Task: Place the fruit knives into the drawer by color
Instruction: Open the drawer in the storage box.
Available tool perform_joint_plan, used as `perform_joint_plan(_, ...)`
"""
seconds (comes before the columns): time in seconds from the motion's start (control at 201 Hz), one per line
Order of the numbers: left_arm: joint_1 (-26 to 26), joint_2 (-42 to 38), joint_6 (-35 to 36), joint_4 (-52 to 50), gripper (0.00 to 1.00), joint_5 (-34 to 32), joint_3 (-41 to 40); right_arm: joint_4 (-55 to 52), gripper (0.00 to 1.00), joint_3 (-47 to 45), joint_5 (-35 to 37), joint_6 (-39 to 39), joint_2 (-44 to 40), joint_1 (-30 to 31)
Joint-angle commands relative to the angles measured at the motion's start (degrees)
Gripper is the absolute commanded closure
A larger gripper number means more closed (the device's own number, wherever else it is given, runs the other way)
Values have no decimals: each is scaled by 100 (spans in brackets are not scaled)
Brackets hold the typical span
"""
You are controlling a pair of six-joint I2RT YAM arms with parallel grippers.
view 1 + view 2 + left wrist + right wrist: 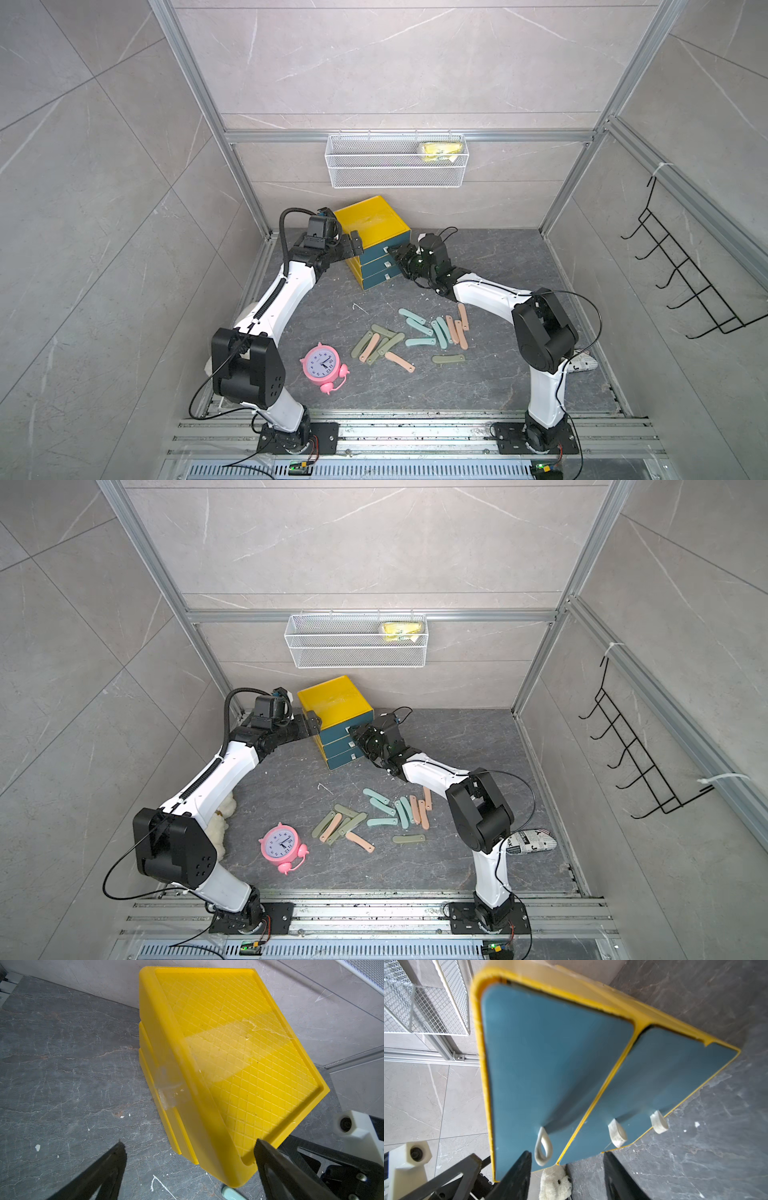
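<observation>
The drawer (pixel 376 226) is a yellow chest with three shut teal fronts, standing at the back of the floor. My left gripper (pixel 355 245) is open and straddles its left front corner (pixel 207 1126), one finger over the top, one out past its side. At the top drawer's front (pixel 550 1064), my right gripper (pixel 566 1154) is open, and the white loop pull (pixel 543 1151) lies between its fingers, close to one finger. Several fruit knives (pixel 411 336) in pink, green and teal lie scattered on the floor in front; one teal tip (pixel 230 1193) shows by the chest.
A pink alarm clock (pixel 323 365) lies front left of the knives. A white mesh basket (pixel 397 160) with a yellow item hangs on the back wall. A black hook rack (pixel 681 266) is on the right wall. A plush toy (pixel 222 816) and a newsprint pouch (pixel 532 841) lie by the arms.
</observation>
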Motion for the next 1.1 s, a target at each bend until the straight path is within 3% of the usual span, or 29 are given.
perform_joint_plan(0.0, 46, 52, -60, 137, 1, 133, 149, 310, 44, 63, -29, 166, 50, 34)
perform_joint_plan(0.413, 126, 126, -112, 189, 1, 278, 195, 269, 62, 519, -99, 193, 438, 69)
perform_joint_plan(0.528, 143, 195, -143, 217, 1, 319, 244, 277, 76, 587, -122, 191, 498, 70)
perform_joint_plan(0.617, 165, 261, -197, 240, 1, 311, 291, 182, 100, 593, -121, 182, 496, 70)
perform_joint_plan(1.1, 249, 911, -306, -22, 0, 175, 897, 479, 100, -375, -198, 117, -92, 113)
